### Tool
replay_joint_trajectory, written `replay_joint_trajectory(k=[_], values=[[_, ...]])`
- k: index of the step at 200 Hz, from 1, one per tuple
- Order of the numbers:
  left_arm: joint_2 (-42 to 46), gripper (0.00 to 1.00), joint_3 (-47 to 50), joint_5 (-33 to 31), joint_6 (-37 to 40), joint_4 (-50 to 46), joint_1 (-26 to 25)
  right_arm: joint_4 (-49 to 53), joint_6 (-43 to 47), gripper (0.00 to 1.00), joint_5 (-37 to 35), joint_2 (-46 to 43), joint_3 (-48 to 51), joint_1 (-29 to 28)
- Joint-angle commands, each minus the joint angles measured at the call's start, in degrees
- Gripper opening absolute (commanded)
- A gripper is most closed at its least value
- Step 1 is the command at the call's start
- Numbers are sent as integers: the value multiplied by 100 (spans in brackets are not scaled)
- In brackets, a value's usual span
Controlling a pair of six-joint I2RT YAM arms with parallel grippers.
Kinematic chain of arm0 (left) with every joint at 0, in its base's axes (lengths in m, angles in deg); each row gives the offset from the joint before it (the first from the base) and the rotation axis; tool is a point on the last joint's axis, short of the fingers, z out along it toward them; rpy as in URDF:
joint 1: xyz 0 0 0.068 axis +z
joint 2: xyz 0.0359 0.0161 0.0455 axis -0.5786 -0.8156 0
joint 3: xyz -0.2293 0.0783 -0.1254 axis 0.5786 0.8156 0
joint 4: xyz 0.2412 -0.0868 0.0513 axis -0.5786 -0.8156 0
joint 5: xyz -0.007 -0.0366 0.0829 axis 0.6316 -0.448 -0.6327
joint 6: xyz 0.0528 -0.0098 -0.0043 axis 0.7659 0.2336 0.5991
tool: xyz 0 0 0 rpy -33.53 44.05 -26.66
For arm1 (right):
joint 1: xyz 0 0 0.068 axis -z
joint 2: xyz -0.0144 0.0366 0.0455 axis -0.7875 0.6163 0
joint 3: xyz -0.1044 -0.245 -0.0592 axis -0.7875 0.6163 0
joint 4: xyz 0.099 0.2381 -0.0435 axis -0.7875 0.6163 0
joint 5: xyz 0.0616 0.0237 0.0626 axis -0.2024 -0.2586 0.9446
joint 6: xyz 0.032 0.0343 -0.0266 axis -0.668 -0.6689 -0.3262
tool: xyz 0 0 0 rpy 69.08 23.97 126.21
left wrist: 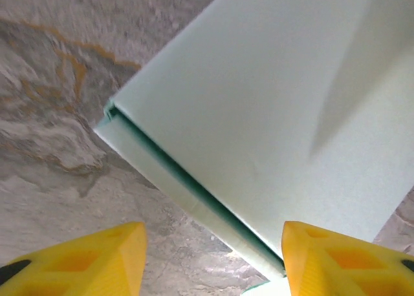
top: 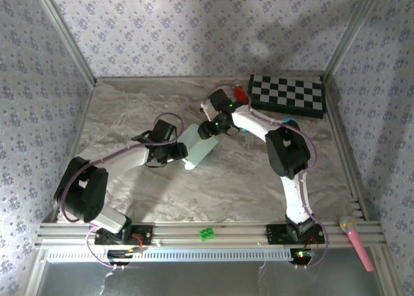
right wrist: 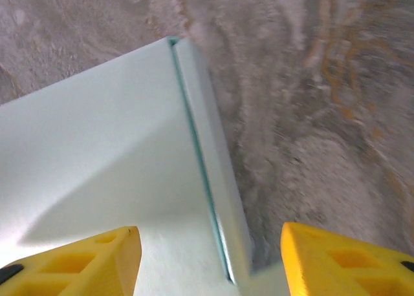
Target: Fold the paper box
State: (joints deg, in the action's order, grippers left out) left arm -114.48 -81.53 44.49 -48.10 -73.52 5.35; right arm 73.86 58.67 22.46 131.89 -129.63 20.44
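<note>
Resting on the table [top: 129,115], paper box [top: 198,147] lies just ahead of both grippers. Left gripper [left wrist: 212,247] released, jaws apart; right gripper [right wrist: 210,247] released, box edge between its jaws.

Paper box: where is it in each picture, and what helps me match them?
Top external: paper box near the picture's centre.
Left wrist: paper box upper right, seam running diagonally.
Right wrist: paper box left half, folded edge at centre.
Shared landmark: marbled tabletop beneath it.

The marbled table [top: 213,192] carries the mint paper box [top: 199,147] and a checkerboard [top: 286,94] at back right.
</note>
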Motion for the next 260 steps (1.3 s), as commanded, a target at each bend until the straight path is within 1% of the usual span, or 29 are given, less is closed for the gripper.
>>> replay_joint_trajectory(k=[1,9,19,35,54,70,83,92,120,142,161,179,199,215,238,253,260], values=[[159,58,-604,-401,618,-515,107,-502,-580,61,218,-763,350,329],[90,58,-769,-398,773,-598,208,-558,-651,61,211,-948,491,386],[-16,62,-970,-305,1029,-611,368,-582,-726,61,148,-1166,683,436],[-356,62,-1325,-63,1590,-556,633,-569,-875,61,63,-1493,1015,502],[-863,63,-1782,324,2272,-535,879,-747,-1075,61,-40,-1952,1604,518],[-1300,68,-2094,869,2797,-484,1015,-994,-1409,62,-17,-2380,2205,540],[-1556,71,-2291,1266,3084,-467,1062,-1245,-1672,62,126,-2689,2741,590],[-1732,73,-2368,1390,3210,-428,1068,-1403,-1806,62,172,-2874,3039,607],[-2116,73,-2509,1874,3438,-345,1117,-1868,-2233,63,189,-3263,3813,576],[-2215,73,-2410,2197,3364,-165,1120,-2287,-2611,64,277,-3279,4173,462],[-2183,72,-2170,2403,3155,38,1111,-2957,-3021,66,332,-3220,4507,299],[-2098,71,-1848,2332,2923,248,1069,-3597,-3486,67,414,-3038,4731,209],[-1930,67,-1461,2279,2623,439,1008,-4380,-3888,68,668,-2750,4903,156],[-1735,63,-1103,2162,2338,657,924,-4865,-4100,68,926,-2470,4915,126],[-1397,55,-760,1820,1884,772,750,-5316,-4351,68,1067,-2128,4917,68],[-1150,49,-615,1445,1503,750,598,-5458,-4425,68,1097,-1971,4907,29],[-1052,49,-572,1286,1316,701,536,-5476,-4436,68,1097,-1917,4900,9]])
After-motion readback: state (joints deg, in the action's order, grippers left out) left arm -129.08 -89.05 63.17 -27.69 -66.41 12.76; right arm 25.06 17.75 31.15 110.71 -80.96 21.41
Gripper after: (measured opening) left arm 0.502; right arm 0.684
